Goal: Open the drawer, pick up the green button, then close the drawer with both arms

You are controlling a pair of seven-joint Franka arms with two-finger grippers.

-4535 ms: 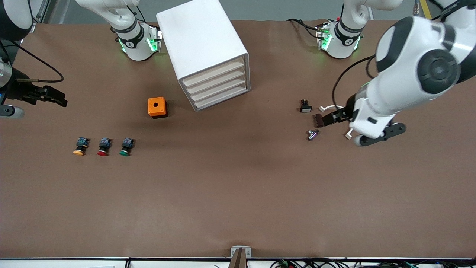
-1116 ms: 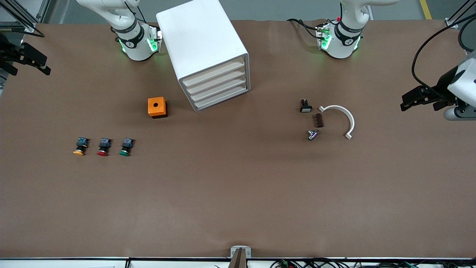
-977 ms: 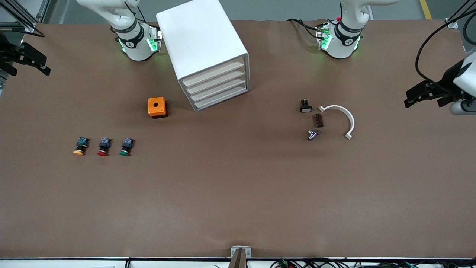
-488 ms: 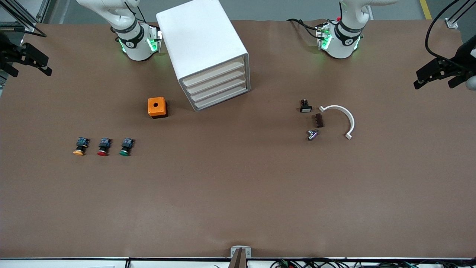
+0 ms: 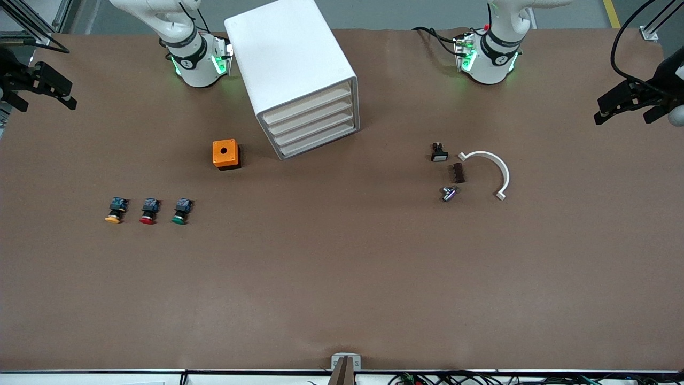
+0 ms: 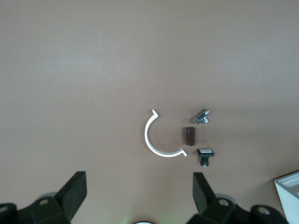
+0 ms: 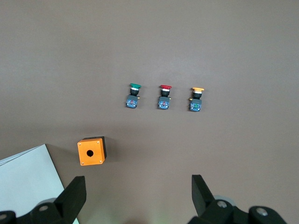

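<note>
right gripper [image 5: 45, 92]: jaws spread wide, nothing in them, hanging up over the table edge at the right arm's end

buttons: yellow-capped button [image 5: 114, 210], red-capped button [image 5: 148, 210] and the green-capped button [image 5: 181, 210] in a neat row on the bare table, nearer the camera than the orange box [image 5: 226, 154]

drawer cabinet [image 5: 294, 75]: white, all four drawers shut, sitting between the two arm bases

open room: big stretch of brown table [image 5: 342, 278] toward the camera

small parts: white-faced switch [image 5: 439, 153], brown block [image 5: 457, 172], metal fitting [image 5: 449, 193] and white curved clip [image 5: 491, 170], clustered toward the left arm's end

left gripper [image 5: 625, 104]: fingers fully apart, empty, up over the table edge at its own end
</note>
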